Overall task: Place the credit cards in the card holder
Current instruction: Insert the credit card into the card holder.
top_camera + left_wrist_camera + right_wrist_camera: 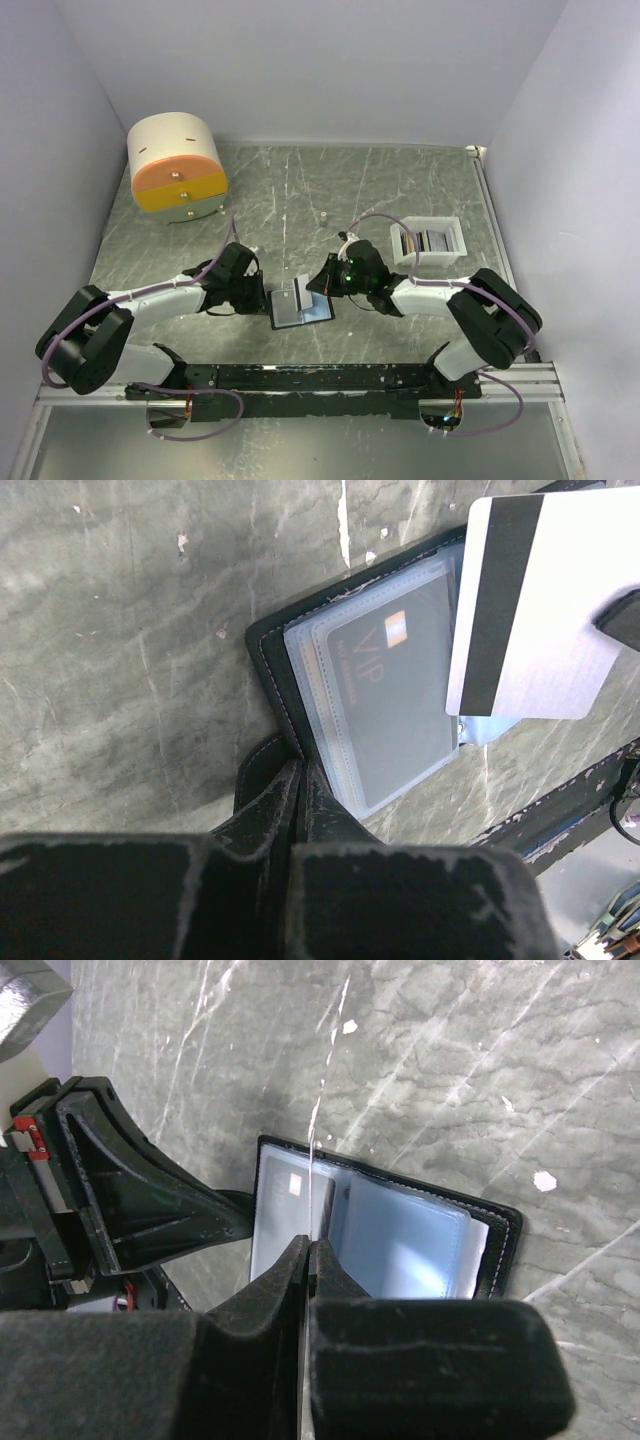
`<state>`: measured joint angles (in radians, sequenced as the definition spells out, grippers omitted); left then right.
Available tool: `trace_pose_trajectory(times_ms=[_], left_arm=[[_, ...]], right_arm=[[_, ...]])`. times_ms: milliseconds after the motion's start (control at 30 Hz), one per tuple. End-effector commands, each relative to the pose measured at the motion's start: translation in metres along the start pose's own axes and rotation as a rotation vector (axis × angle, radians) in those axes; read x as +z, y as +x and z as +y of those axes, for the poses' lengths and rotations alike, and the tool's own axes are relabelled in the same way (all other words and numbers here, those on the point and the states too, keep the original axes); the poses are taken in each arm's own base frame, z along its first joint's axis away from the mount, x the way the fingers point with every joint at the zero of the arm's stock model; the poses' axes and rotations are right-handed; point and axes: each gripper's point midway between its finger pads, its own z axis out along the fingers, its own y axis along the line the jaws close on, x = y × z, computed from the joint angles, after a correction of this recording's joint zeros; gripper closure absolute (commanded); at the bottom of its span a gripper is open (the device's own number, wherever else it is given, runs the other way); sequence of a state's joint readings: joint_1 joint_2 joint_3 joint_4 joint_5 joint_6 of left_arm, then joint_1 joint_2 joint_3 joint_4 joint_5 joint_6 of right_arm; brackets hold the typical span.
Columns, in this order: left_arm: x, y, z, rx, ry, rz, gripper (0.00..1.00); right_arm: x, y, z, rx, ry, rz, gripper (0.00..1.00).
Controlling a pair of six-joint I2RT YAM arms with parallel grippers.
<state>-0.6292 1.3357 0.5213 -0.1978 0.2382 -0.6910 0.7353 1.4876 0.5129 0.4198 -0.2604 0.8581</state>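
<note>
Your right fingers (335, 1280) are clamped on a credit card (530, 610), which stands on edge just beyond their tips, over the fold of the open card holder (300, 308) on the counter (400, 180). Your left fingers (270, 795) pinch the holder's cover edge, so the right arm inserts.

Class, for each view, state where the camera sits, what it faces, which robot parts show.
Top external: high behind the robot, looking down at the table; left arm and right arm show.
Left wrist: on its arm, facing the card holder; left tool shows.
Right wrist: on its arm, facing down; right tool pinches a card.
Both wrist views share holder and card.
</note>
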Motion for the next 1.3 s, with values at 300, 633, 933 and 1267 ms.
trace_pose_trajectory(times_ms=[300, 633, 933, 1267], left_arm=[[0.003, 0.006, 0.010, -0.007, -0.024, -0.004, 0.93], [0.002, 0.008, 0.010, -0.009, -0.018, -0.002, 0.93], [0.002, 0.010, 0.009, -0.016, -0.008, 0.001, 0.93], [0.003, 0.011, 0.010, -0.022, -0.009, 0.002, 0.93]], right_arm=[[-0.003, -0.007, -0.010, -0.016, 0.032, -0.081, 1.00], [0.000, -0.007, -0.011, -0.023, 0.030, -0.079, 1.00], [0.001, 0.009, -0.015, 0.004, 0.015, -0.054, 1.00], [-0.002, 0.026, -0.014, 0.005, 0.020, -0.027, 1.00]])
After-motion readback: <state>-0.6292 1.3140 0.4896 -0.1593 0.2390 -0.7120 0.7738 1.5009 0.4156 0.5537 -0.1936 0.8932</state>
